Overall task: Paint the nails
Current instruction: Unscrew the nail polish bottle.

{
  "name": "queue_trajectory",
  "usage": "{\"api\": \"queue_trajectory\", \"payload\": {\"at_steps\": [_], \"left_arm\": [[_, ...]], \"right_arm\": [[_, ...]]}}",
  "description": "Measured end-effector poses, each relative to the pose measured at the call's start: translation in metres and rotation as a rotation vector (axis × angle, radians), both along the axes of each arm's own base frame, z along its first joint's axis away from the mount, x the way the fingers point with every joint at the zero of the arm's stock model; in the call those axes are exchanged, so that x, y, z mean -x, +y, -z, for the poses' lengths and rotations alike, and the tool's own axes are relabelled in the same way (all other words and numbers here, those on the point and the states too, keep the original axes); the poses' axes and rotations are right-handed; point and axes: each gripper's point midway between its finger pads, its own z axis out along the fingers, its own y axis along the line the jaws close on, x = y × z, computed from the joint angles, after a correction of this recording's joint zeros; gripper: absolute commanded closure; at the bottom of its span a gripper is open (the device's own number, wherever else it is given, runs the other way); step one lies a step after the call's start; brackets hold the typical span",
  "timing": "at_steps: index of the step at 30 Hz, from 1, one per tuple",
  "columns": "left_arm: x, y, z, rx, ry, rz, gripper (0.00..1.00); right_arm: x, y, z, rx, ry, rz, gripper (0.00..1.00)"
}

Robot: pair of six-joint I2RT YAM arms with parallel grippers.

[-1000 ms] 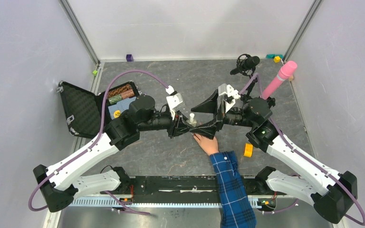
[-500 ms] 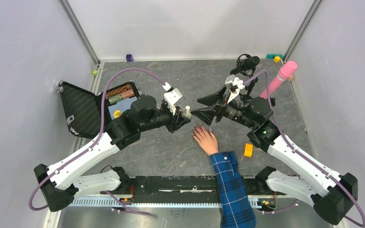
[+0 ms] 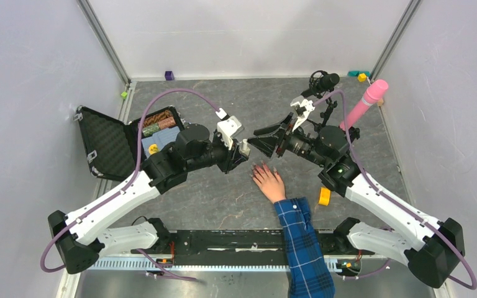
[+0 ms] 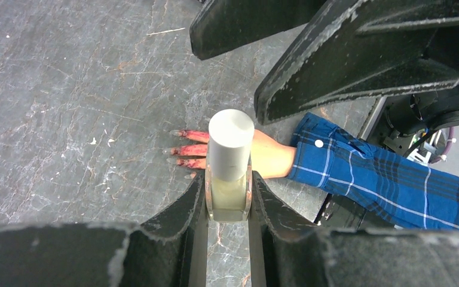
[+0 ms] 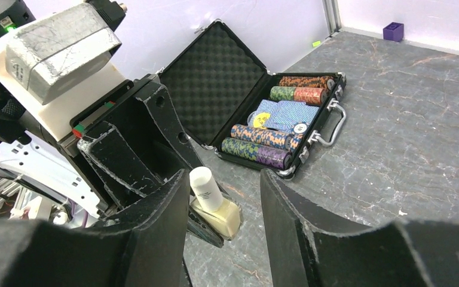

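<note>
A small bottle [image 4: 228,197] of pale yellow polish with a white cap [image 4: 230,143] is held upright off the table, with my left gripper [image 4: 227,179] shut on its glass body. In the top view the left gripper [image 3: 239,152] and bottle [image 3: 245,148] hang just far-left of a pale hand [image 3: 268,181] lying flat in a blue plaid sleeve [image 3: 301,248]. The nails [image 4: 175,151] are greyish, with red smears on the fingertips. My right gripper [image 5: 224,179] faces the bottle [image 5: 215,206], open. Its jaws stand either side of the cap, the left finger close to it and the right one apart.
An open black case [image 3: 130,139] of poker chips lies at the left, behind the left arm. A yellow tape roll [image 3: 325,196] sits beside the right arm. A pink cylinder [image 3: 366,102] and a black microphone [image 3: 323,82] stand at the far right. Small blocks lie along the back wall.
The right gripper has drawn back from over the hand toward the far side and its jaws have narrowed. The left gripper, still holding the bottle, has shifted slightly left and farther back.
</note>
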Motion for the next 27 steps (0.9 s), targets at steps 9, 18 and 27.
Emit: {"api": "queue_trajectory", "payload": {"at_steps": [9, 18, 27], "left_arm": [[-0.002, -0.001, 0.005, -0.011, 0.010, -0.008, 0.98], [-0.005, 0.000, 0.007, -0.019, 0.011, -0.026, 0.98], [-0.006, -0.001, 0.013, -0.033, 0.023, -0.026, 0.98]], "right_arm": [[0.002, 0.010, 0.007, 0.007, 0.024, 0.011, 0.50], [0.002, 0.024, 0.031, 0.083, 0.053, 0.028, 0.50], [-0.005, 0.022, 0.035, 0.107, 0.048, 0.079, 0.51]]}}
